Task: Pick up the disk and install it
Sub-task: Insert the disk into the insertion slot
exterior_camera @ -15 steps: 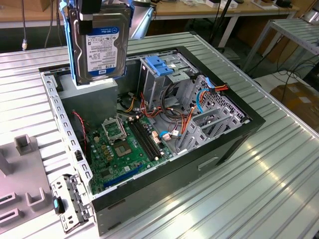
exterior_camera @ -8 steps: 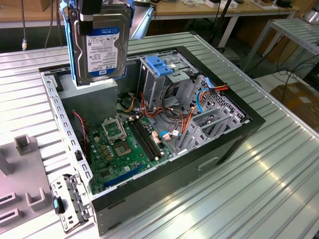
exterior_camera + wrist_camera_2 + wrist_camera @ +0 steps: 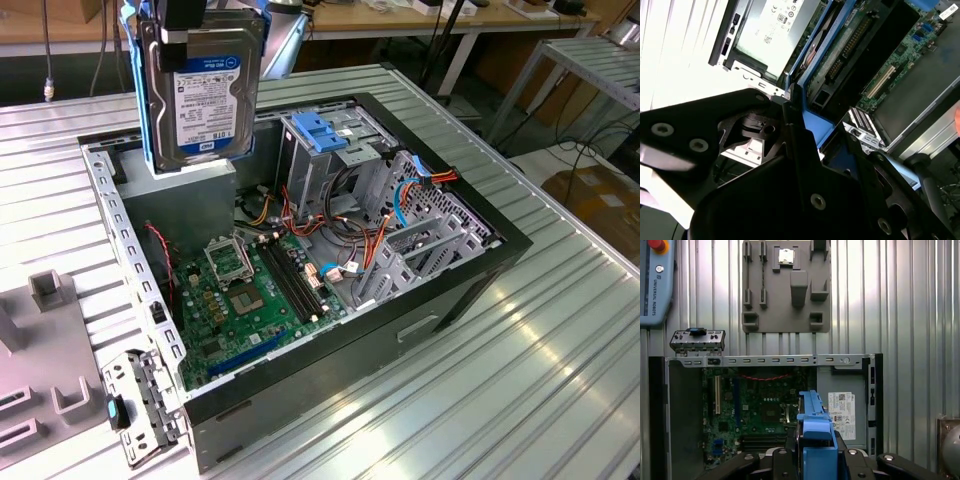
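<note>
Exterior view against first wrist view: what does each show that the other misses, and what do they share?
The exterior view gives the disk's labelled face, the drive cage with its blue bracket, and the orange and blue cables. The first wrist view gives the control pendant and the white sticker on the power supply. Both share the open computer case, its circuit board, and the disk held up by the hand.

An open computer case point(image 3: 300, 390) sits mid-frame on the ribbed metal counter point(image 3: 480, 400), its green motherboard point(image 3: 235, 300) exposed. A light-blue bracket point(image 3: 320, 132) tops the drive cage point(image 3: 300, 175) at upper centre; a grey fixture plate point(image 3: 40, 360) lies lower left.
</note>
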Available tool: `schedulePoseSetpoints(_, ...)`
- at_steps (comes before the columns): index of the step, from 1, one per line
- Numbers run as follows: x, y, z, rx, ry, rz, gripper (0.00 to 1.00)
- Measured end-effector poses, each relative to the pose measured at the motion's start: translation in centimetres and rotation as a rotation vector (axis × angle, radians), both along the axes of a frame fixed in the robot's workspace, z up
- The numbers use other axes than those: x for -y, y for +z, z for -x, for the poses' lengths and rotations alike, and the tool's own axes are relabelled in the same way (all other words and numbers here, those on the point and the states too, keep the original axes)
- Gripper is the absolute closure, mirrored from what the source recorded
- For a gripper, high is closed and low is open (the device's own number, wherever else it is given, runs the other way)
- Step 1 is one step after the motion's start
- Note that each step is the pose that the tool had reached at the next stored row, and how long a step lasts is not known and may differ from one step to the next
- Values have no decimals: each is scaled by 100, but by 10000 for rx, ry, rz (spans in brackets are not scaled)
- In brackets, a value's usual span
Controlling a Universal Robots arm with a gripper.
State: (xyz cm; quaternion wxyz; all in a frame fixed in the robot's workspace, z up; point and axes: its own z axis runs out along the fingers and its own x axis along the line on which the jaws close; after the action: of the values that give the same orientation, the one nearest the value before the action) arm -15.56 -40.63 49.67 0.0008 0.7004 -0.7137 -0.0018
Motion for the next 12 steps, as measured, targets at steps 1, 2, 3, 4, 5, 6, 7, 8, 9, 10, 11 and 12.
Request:
schedulePoseSetpoints(1,4,0,0,1,-1,-1,63)
schedulePoseSetpoints(2,9,0,0,1,0,0,63)
schedulePoseSetpoints(3,14,0,0,1,0,-1,63)
schedulePoseSetpoints(4,16,0,0,1,0,-1,63)
schedulePoseSetpoints(5,18,0,0,0,0,0,63)
schedulePoseSetpoints(6,21,0,0,0,0,0,63)
schedulePoseSetpoints(7,22,0,0,1,0,0,63)
schedulePoseSetpoints(8,25,0,0,0,-1,0,63)
schedulePoseSetpoints(9,28,0,0,0,0,0,63)
schedulePoseSetpoints(10,33,0,-1,1,0,-1,63)
schedulePoseSetpoints(11,36,0,-1,1,0,0,63)
schedulePoseSetpoints(12,40,0,-1,0,0,0,63)
